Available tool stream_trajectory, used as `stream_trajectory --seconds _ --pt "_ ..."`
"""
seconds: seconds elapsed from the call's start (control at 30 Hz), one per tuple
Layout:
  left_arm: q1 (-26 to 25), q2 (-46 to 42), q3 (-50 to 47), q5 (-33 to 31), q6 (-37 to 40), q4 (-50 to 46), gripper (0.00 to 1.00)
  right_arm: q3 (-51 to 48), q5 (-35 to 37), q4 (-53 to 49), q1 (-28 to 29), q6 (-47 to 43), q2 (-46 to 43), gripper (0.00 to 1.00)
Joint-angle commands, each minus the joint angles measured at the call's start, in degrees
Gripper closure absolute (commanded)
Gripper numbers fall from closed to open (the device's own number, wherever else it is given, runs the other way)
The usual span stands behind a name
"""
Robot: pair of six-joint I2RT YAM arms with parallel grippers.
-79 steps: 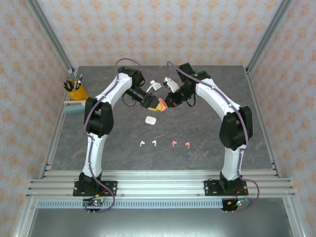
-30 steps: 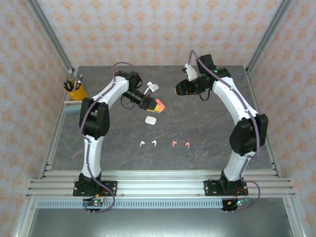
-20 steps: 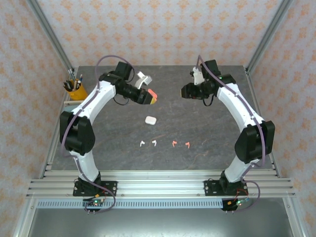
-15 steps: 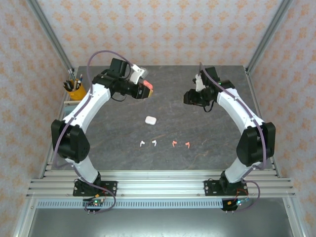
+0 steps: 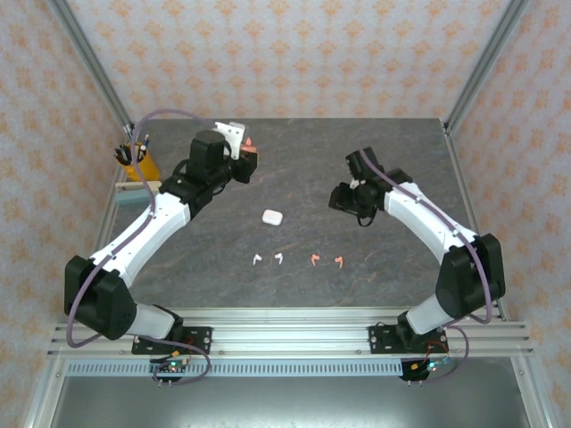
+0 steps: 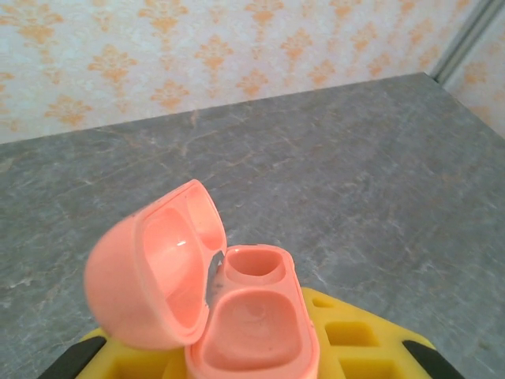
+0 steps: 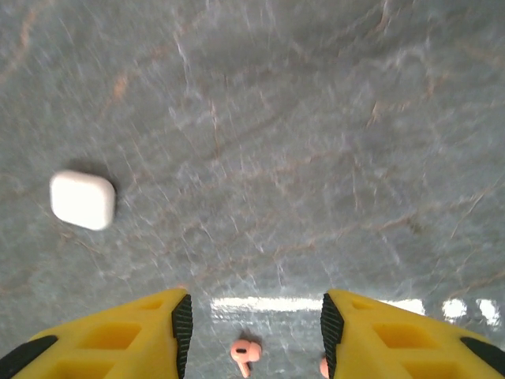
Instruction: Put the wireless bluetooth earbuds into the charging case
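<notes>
The left end effector (image 5: pixel 248 159) is clenched on the coral-pink charging case (image 6: pixel 254 316), which is held above the counter (image 5: pixel 393 152) with its lid hinged open. No earbud is seen inside it. The right end effector (image 7: pixel 251 320) is released, with its jaws parted, and is positioned over the counter at about 3 o'clock from the closed white charging case (image 5: pixel 272 216).

The earbuds are laid in a row on the counter at 6 o'clock from the white charging case. The white earbuds (image 5: pixel 257 259) are at the 9 o'clock end and the coral-pink earbuds (image 5: pixel 315 259) at the 3 o'clock end, each apart from its neighbour.

The earbuds are judged to be very light, rigid and glossy, and therefore likely to skid or flick out of a hard pinch. A grasp across the rounded head is advised, with the stem left free to enter the well.
</notes>
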Motion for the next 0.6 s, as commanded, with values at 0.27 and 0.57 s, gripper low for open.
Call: stream_trajectory --seconds 0.27,0.57 --pt "-1.7 -11.0 -26.6 -7.2 1.1 42.0 1.0 -4.0 12.8 -0.6 13.7 17.6 4.0 0.51" --pt "-2.0 -15.8 -35.6 2.2 2.6 48.1 1.0 0.0 14.3 -1.3 20.2 18.9 13.1 0.5"
